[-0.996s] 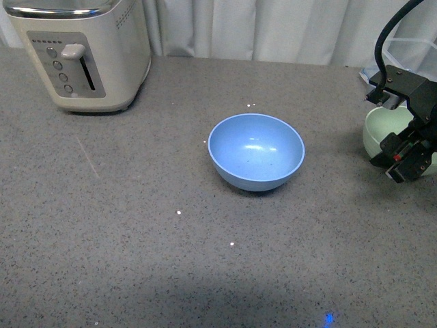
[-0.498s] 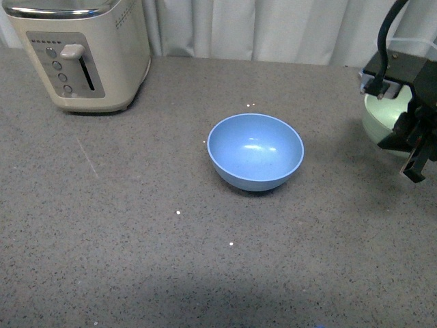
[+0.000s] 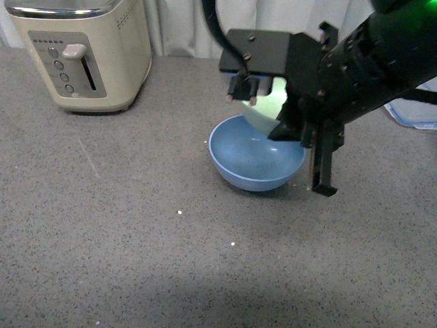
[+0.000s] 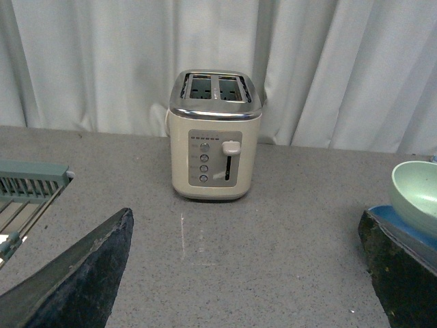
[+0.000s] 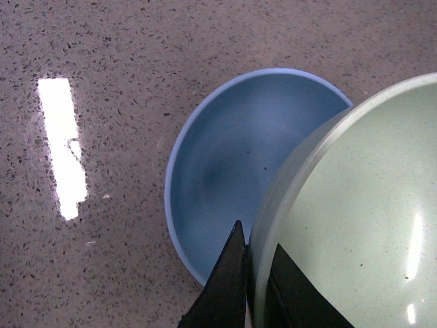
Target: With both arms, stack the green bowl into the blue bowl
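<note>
Spanning every view, the grey speckled counter (image 3: 123, 260) carries everything you need to watch. Your right arm (image 3: 369, 61) reaches in from the right across the middle of the front view and hides much of what lies behind it. A cream toaster (image 3: 82, 55) stands at the far left, well apart from the bowls. The blue bowl (image 3: 249, 160) sits upright near the counter's centre. The green bowl (image 3: 265, 108) hangs tilted over the blue bowl's far side, overlapping its rim; you cannot tell whether the two touch. Your right gripper (image 5: 256, 277) is clamped on the green bowl's rim, one finger inside and one outside. Your left gripper (image 4: 244, 232) is spread wide with nothing between its fingers, high over the counter and facing the toaster.
</note>
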You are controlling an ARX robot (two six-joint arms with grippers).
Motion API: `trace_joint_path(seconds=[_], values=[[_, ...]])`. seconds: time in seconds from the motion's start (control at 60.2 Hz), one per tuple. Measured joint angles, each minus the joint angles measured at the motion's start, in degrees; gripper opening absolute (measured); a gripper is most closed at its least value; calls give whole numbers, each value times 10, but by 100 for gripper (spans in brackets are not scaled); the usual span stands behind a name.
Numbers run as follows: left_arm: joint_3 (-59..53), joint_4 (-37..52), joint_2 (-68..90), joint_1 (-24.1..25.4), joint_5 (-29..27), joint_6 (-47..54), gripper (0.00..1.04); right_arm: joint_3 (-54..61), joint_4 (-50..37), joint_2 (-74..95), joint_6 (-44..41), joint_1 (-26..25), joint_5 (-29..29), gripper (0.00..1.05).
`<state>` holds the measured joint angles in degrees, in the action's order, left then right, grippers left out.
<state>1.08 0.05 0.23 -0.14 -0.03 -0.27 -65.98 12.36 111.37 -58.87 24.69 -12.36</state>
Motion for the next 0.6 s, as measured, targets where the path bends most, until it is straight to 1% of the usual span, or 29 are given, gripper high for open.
trace_joint_path(seconds=[0.116,0.249,0.598], values=[[0,0,0,0,0,0,98,-16,1,26,2,19,5,2],[0,0,0,0,0,0,98,-18,1,34,6,27,7,2],[0,0,0,0,0,0,98,-18,-2,42,22,23,7,2]])
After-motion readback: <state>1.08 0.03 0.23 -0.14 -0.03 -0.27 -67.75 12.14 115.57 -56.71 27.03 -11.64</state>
